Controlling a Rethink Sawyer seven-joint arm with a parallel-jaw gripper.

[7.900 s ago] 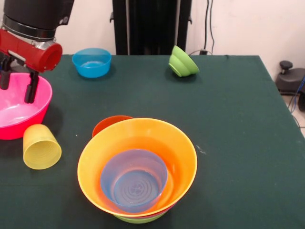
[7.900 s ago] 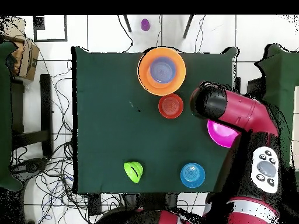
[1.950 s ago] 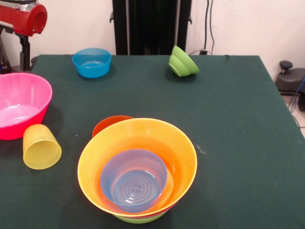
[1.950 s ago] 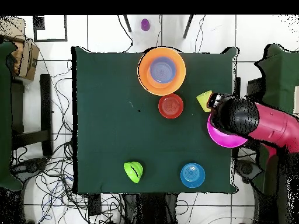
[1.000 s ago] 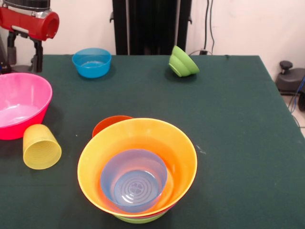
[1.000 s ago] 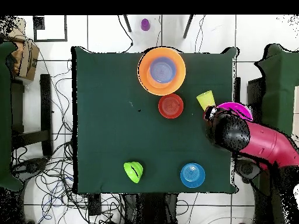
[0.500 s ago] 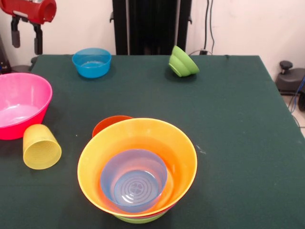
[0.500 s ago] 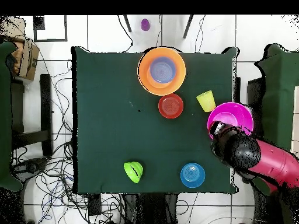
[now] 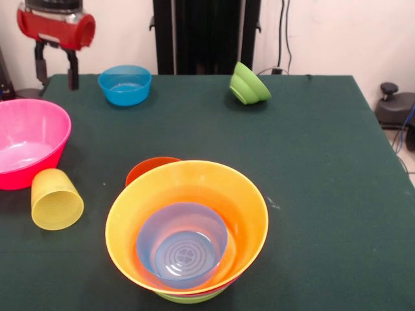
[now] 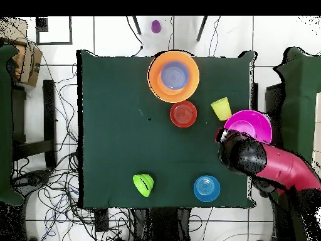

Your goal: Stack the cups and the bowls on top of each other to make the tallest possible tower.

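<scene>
My gripper hangs open and empty over the table's far left corner, just left of a small blue bowl and behind a big pink bowl. The yellow ribbed cup lies on its side in front of the pink bowl. The tower stands at the near edge: a wide orange bowl holds a purple bowl, with a lime green bowl lowest. A red-orange bowl sits right behind it. A second lime green bowl rests tilted at the far side.
In the overhead view the arm covers the gripper, between the pink bowl and the blue bowl. The yellow cup, the red-orange bowl, the orange bowl and the tilted green bowl stand on the green table.
My gripper has moved right in the front view, towards the blue bowl, still open and empty. The bowls and the cup have not moved.
</scene>
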